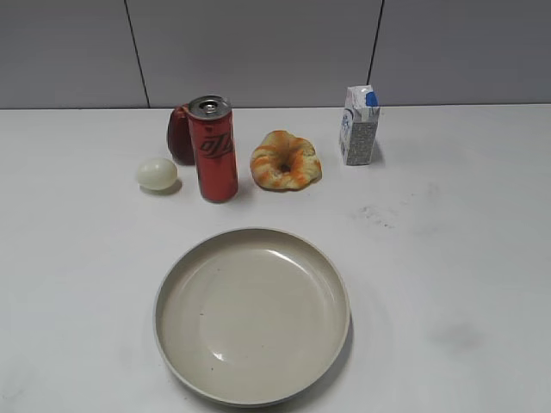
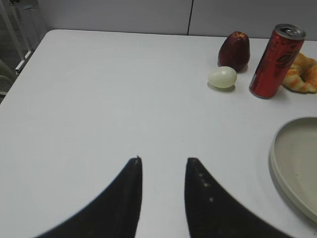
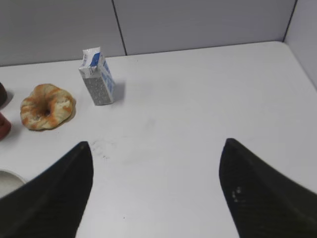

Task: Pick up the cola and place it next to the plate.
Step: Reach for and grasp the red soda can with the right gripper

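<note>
Both claws empty, can untouched.
Left claw (image 2: 162,161) sits slightly parted and right claw (image 3: 156,148) wide apart over bare table; the cola (image 1: 213,149) stands upright behind the plate (image 1: 172,275), crowded by egg (image 1: 157,174), fruit (image 1: 180,134) and bread (image 1: 285,160).

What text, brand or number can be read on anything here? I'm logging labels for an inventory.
Tall slim red cola can: black script lettering, too stylised and small to read with certainty.
Small white and blue carton: print too small and blurred to read.
Nothing else carries any text.
</note>
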